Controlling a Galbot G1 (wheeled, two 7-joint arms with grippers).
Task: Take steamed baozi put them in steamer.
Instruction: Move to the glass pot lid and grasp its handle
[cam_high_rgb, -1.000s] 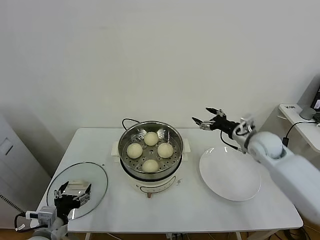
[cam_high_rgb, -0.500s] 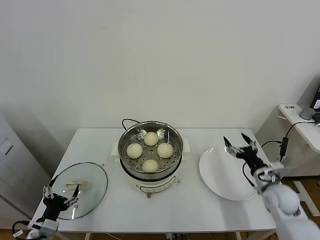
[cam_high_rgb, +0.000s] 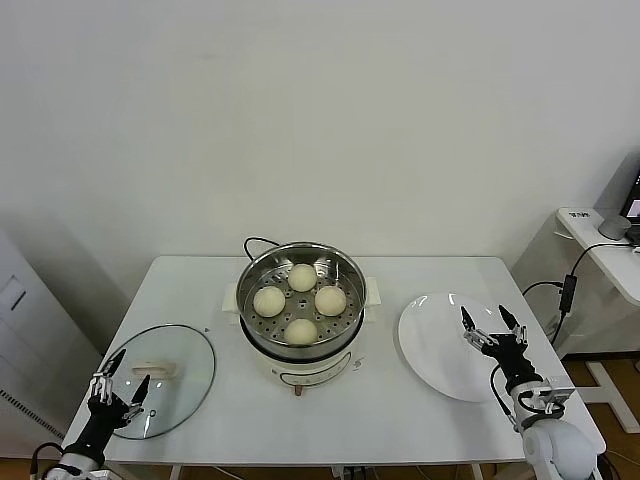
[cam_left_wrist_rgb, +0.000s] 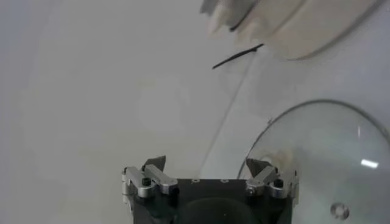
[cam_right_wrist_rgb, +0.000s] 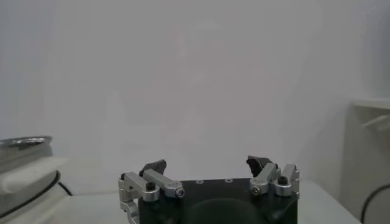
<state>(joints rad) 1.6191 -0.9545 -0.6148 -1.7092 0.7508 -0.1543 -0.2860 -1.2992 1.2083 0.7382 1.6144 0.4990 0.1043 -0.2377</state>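
You are holding both grippers, left (cam_high_rgb: 115, 383) and right (cam_high_rgb: 492, 327), wide open, empty; baozi (cam_high_rgb: 301, 277) are sitting in steamer (cam_high_rgb: 346, 270) between them.

No legible text, labels, brands or numbers anywhere. Small marks on the cooker base (cam_high_rgb: 300, 377) front panel are too small to read.

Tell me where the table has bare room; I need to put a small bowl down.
Free: the table corner behind the glass lid, the front strip between lid and white plate, and the far right corner behind the plate. Crowded: the centre, where the steamer holds four baozi.
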